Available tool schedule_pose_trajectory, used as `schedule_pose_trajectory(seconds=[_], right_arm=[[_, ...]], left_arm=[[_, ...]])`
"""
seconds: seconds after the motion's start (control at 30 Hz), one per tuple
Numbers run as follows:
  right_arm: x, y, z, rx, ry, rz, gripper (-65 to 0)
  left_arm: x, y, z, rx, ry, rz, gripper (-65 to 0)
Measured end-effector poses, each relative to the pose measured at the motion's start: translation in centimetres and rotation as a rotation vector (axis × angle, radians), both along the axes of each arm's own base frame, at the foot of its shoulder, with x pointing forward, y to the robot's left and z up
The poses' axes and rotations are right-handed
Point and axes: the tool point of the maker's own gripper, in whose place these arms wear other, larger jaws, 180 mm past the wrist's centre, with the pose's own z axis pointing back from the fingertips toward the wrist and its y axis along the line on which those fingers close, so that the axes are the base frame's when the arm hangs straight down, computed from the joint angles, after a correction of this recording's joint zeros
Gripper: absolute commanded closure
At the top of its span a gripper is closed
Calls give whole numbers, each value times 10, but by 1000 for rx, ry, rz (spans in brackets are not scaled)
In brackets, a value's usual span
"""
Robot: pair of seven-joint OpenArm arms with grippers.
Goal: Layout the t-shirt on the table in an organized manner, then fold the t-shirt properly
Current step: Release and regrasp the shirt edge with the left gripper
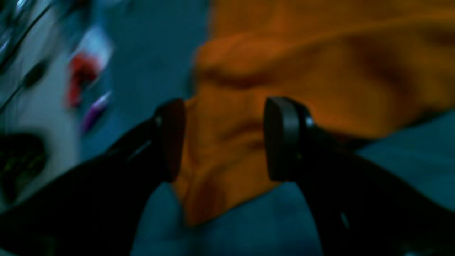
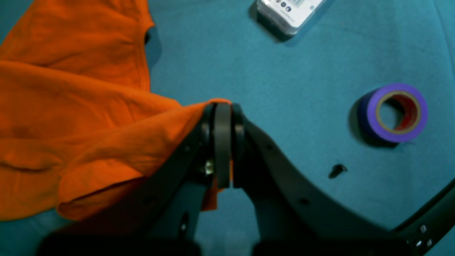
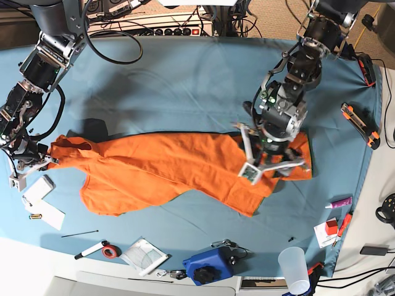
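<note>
The t-shirt lies stretched across the middle of the desk, its long axis running left to right in the base view, soft bright orange cloth rumpled into long folds and not yet flat. Its left end is pinched in the right claw, whose dark pads are pressed together on a corner of the fabric and draw it taut into a ridge. At the opposite end, the left claw stands wide, its two rounded black pads high above a crumpled tongue of orange cloth that points toward the camera; nothing is gripped there. So the fabric lies well below those open pads, and this arm is plainly the nearer one to the shirt's right end. The likely next need is for it to close on that bunch so both ends can be pulled apart. The desk cover is matte teal cloth. A glossy purple tape roll sits well apart from the shirt.
</note>
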Motion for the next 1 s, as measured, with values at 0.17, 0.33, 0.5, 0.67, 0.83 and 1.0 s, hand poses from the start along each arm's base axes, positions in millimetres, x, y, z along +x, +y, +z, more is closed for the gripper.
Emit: schedule_pose_trajectory(seconds=[0.17, 0.33, 0.5, 0.67, 0.83, 1.0], right_arm=[[0, 0, 0, 1, 0, 0, 0], [0, 0, 0, 2, -1, 1, 0], [2, 3, 2, 20, -16, 6, 0], [2, 4, 2, 23, -18, 7, 0], [2, 4, 2, 23, -17, 7, 0], [2, 4, 2, 23, -17, 8, 0]], left_arm=[[18, -9, 17, -42, -46, -14, -351], [22, -12, 3, -63, 0, -30, -351], [22, -12, -8, -46, 25, -46, -351], [21, -15, -7, -66, 27, -54, -350], [24, -22, -1, -102, -5, -76, -350], [33, -32, 6, -129, -11, -86, -350]])
